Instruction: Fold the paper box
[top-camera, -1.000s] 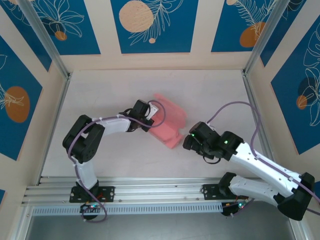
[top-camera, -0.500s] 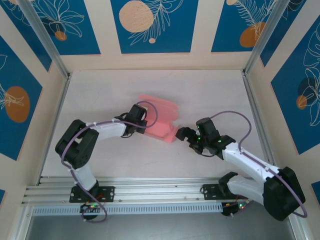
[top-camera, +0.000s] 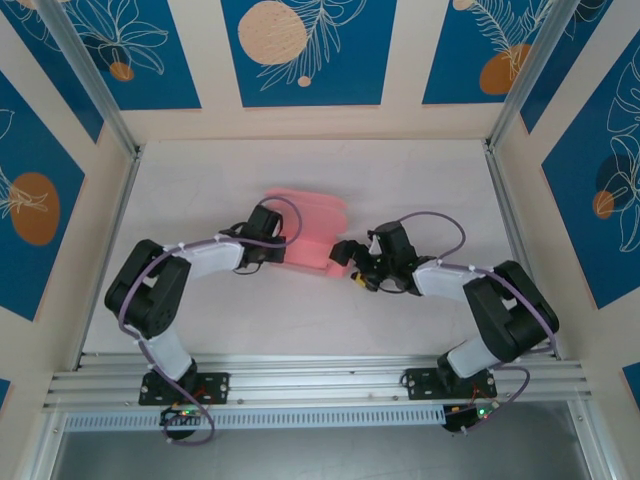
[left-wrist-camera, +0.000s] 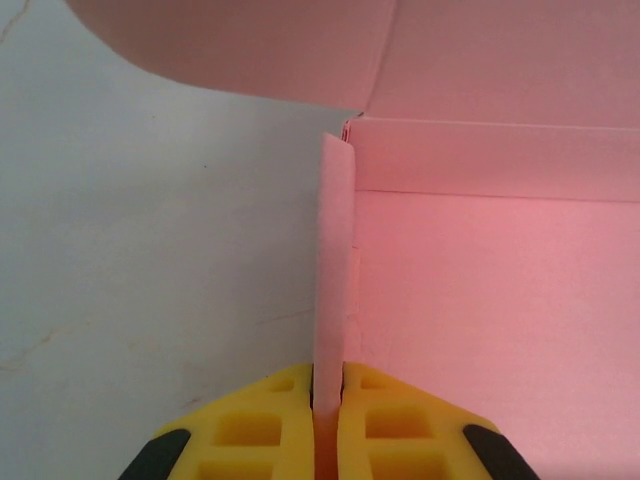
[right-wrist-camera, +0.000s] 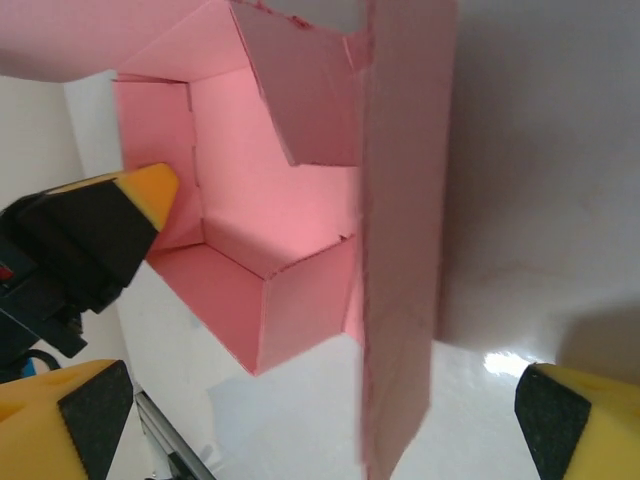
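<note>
Before right gripper, paper box

Paper box mid-table; far table free.

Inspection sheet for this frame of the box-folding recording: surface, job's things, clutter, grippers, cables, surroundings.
Surface: white table.
Job's things: pink paper box, partly folded, flaps still open, mid-table.
Clutter: nothing seen.
Grippers: left gripper shut on a box wall; right gripper open, astride a box flap.
Cables: purple cable looping at each wrist.
Surroundings: blue floral panels; metal rail at near edge.
</note>
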